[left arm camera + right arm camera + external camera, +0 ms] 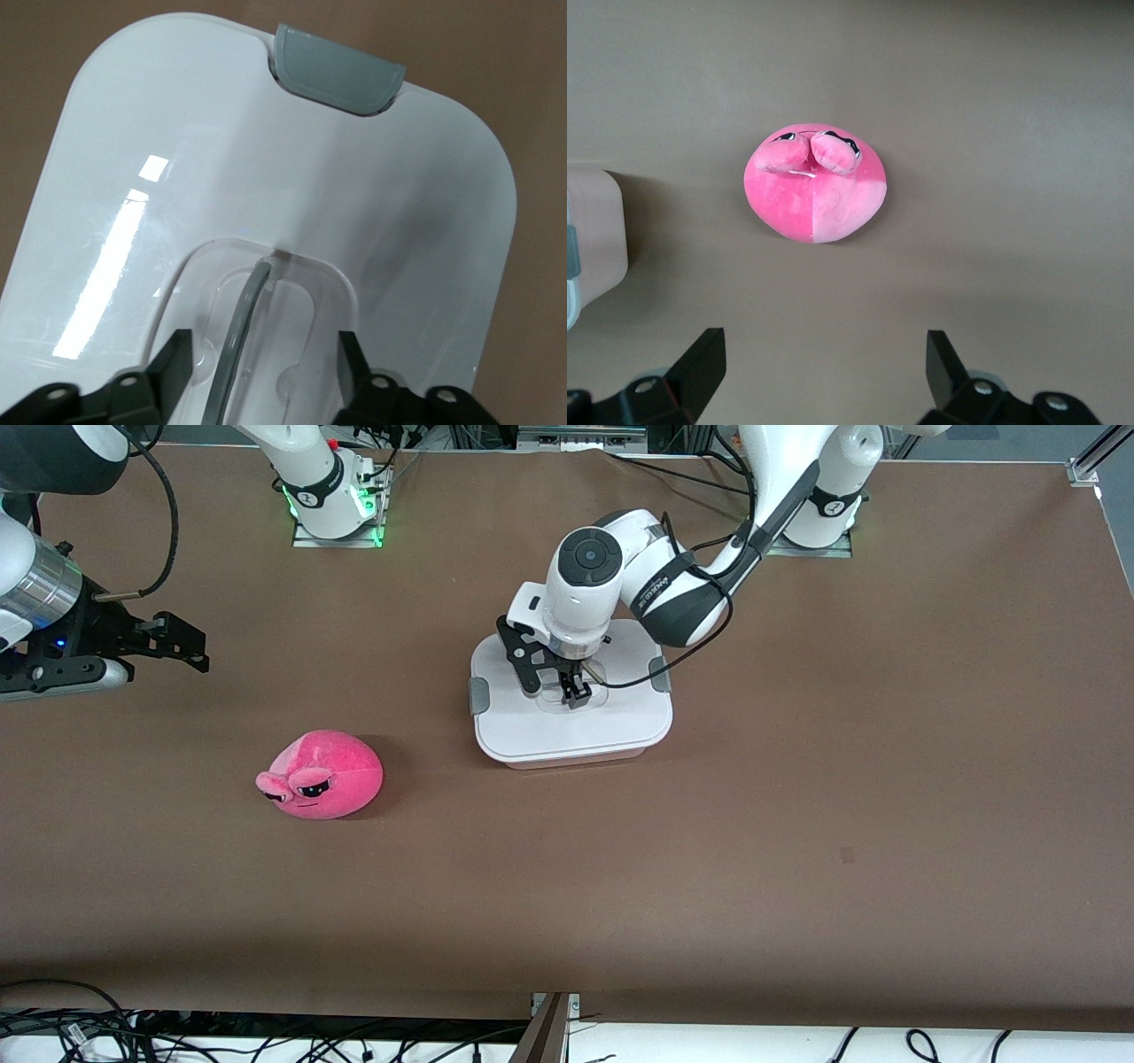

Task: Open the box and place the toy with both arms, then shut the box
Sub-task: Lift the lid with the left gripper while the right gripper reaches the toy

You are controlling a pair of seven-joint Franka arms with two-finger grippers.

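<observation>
left jaws (261,363) straddle box (567,722) lid handle (257,310).

A broad brown matte table covering (797,824) is filling most of the front view, with a small darker mark (848,855) showing at lower right. Tangled black cables (115,1027) are lying along the bottom edge on a white surface, and a dark wooden-looking post (545,1032) is sticking up at bottom centre. A silver metal bracket (1083,469) is sitting at the upper right corner.
</observation>
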